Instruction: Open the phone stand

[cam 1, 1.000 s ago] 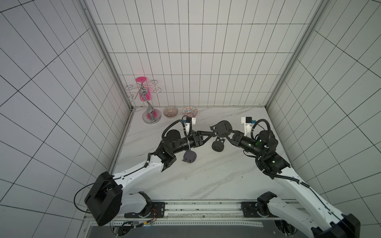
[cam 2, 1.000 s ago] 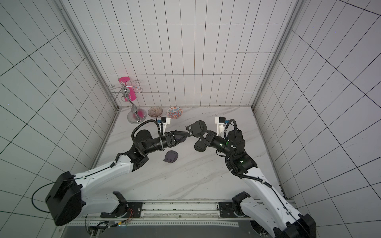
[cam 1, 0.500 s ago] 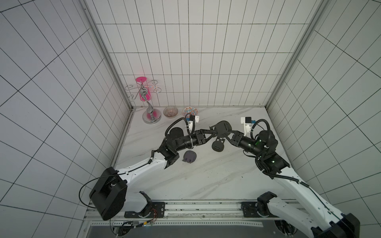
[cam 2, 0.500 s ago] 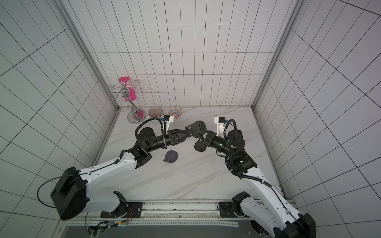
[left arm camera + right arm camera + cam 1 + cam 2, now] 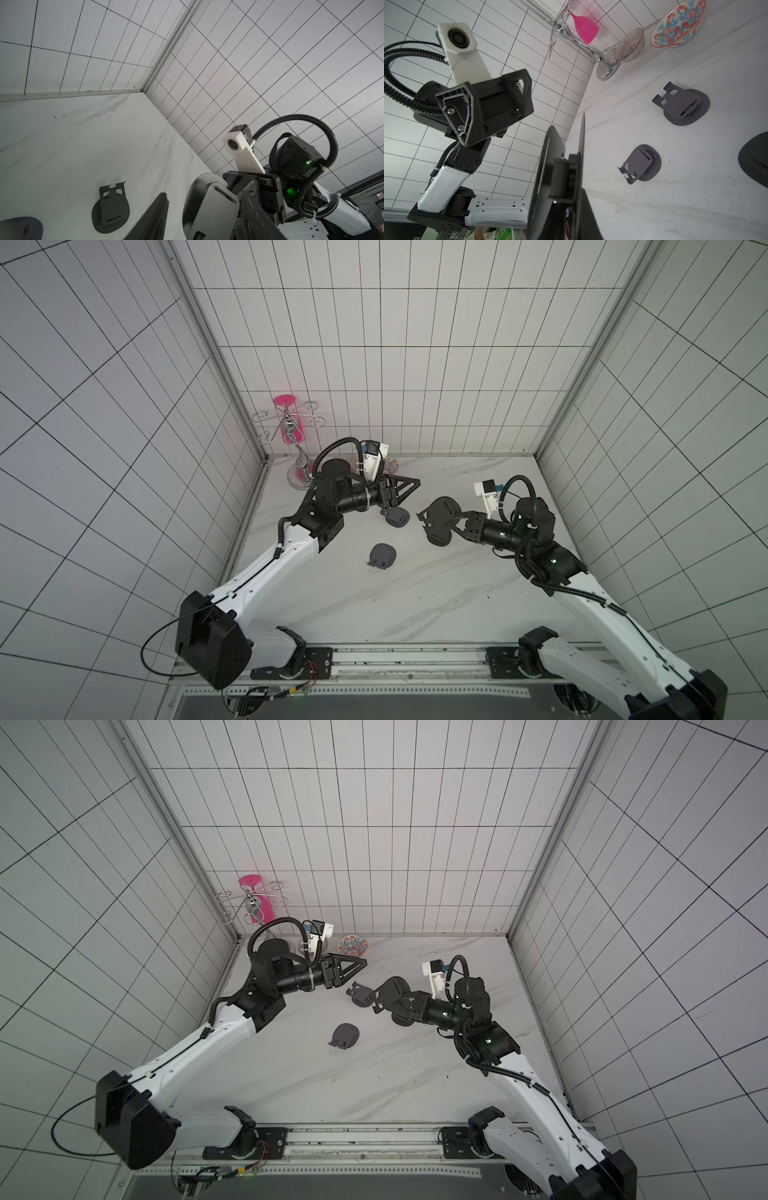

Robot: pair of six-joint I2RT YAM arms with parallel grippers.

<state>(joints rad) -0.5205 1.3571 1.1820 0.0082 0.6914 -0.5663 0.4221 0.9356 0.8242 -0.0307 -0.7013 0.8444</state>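
— Top views first: where is the stand?
— I am holding the black folding phone stand with round plates clear of the white marbled tabletop. The right gripper is pinching it near the hinge, so a plate is free to swing. The left gripper is hovering nearby, jaws spread and empty.
— Left wrist?
— The stand is showing just beyond my spread fingers (lined up, I judge, for taking a plate).
— Right wrist?
— Edge-on, its plates are standing slightly apart, so only partly opened, I'd say.
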